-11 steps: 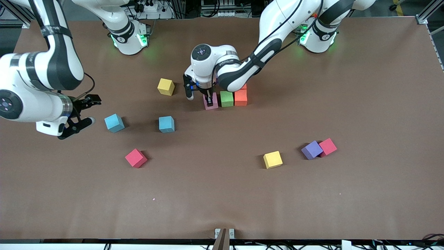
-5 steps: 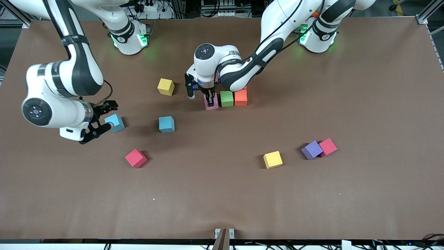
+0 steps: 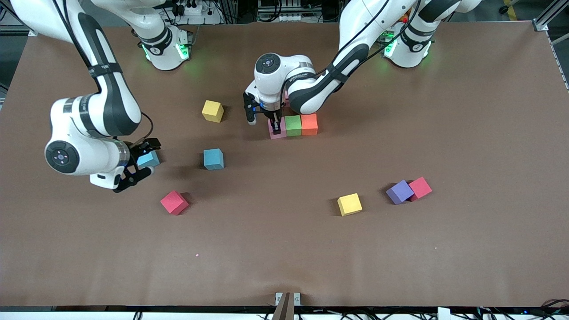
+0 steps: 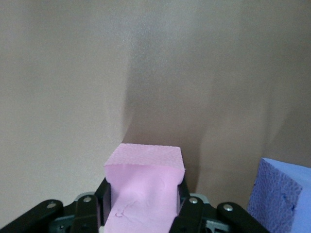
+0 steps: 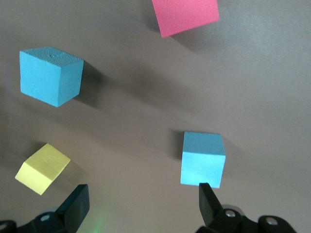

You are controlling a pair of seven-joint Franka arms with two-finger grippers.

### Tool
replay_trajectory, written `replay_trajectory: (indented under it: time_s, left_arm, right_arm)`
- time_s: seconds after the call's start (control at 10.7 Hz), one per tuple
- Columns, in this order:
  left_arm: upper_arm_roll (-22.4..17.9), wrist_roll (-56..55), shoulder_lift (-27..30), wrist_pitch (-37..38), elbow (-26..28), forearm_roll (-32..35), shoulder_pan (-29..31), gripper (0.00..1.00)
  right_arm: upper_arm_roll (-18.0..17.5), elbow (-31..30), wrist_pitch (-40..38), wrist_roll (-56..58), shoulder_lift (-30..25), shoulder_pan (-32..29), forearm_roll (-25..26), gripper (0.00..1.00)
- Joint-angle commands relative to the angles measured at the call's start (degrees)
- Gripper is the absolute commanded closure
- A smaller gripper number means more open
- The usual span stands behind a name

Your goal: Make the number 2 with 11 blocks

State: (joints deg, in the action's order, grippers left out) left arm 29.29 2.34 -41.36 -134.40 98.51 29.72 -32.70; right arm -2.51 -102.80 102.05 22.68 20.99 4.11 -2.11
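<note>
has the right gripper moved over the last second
Yes. The right gripper has swung toward the table's middle, from short of the light blue block to over it, fingers open.

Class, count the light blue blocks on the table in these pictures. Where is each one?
2. One light blue block lies toward the right arm's end of the table, under the open right gripper. The other light blue block lies beside it, nearer the table's middle. None seems hidden.

Robot lab, aluminium frame (image 3: 546, 20), cables (image 3: 284, 15)

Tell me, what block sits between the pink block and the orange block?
A green block sits between the pink block and the orange block, touching both; the front view shows it.
</note>
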Motion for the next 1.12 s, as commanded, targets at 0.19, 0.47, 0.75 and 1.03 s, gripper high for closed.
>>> replay_trajectory:
  time_s: [0.19, 0.47, 0.75, 1.03]
  left_arm:
    - [-0.47, -2.42, 0.4, -0.42, 0.73, 0.7, 0.01, 0.0]
    - [0.49, -6.21, 0.84, -0.25, -2.7, -1.13, -0.35, 0.0]
    - [1.03, -6.21, 5.83, 2.71, -3.15, -7.2, 1.75, 0.0]
    - [1.03, -5.59, 11.73, 11.85, -3.76, -14.32, 9.38, 0.0]
  right_arm:
    - [-0.13, 0.24, 4.71, -1.14, 3.87, 1.95, -3.43, 0.0]
    - [-0.13, -5.37, 13.94, -2.02, 3.53, 5.64, -3.43, 0.0]
    - [-0.22, -7.68, 17.57, -9.37, 3.01, 10.38, -3.52, 0.0]
    - [-0.31, -9.6, 19.57, -15.82, 2.04, 11.89, -3.69, 0.0]
